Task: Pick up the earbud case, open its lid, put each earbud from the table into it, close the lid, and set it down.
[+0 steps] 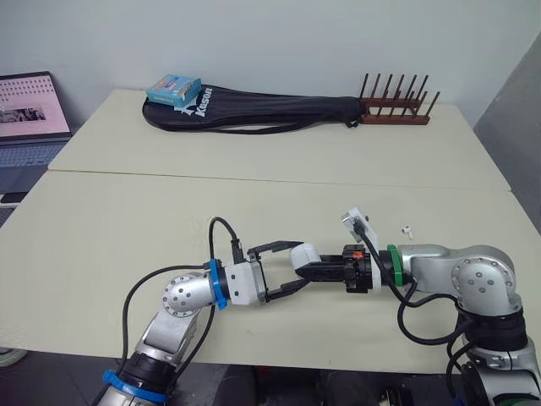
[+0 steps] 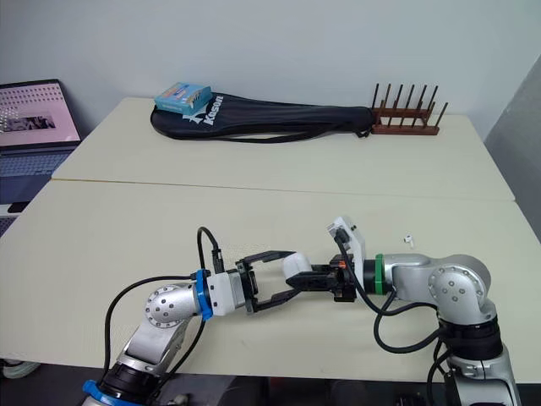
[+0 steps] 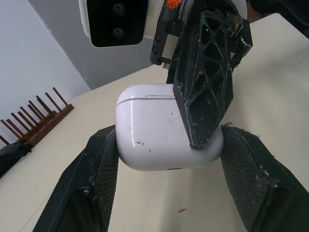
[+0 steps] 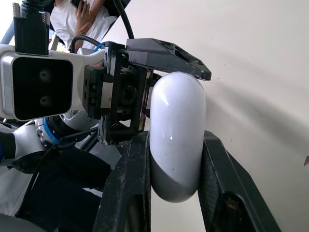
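Hanging above the table point(image 1: 127, 228), the earbud case point(image 1: 303, 253) sits clamped in the right gripper point(image 1: 307, 265); the left gripper point(image 1: 296, 266) holds it too, fingers point(image 3: 96, 183) closed on its two ends. One earbud point(image 1: 407, 228) lies beyond the right wrist.

Earbud case point(image 3: 159, 130): glossy white, peppered with tiny dark specks. Left gripper point(image 1: 297, 265) black, with a blue band point(image 1: 216, 283) behind it; right gripper point(image 1: 311, 268) black too, with a green band point(image 1: 393, 264). Earbud point(image 1: 407, 228) white on the cream table point(image 1: 127, 228). Bag point(image 1: 254, 112) black with white lettering, box point(image 1: 173, 88) teal, rack point(image 1: 396, 108) reddish brown, laptop screen point(image 1: 30, 106) pink.
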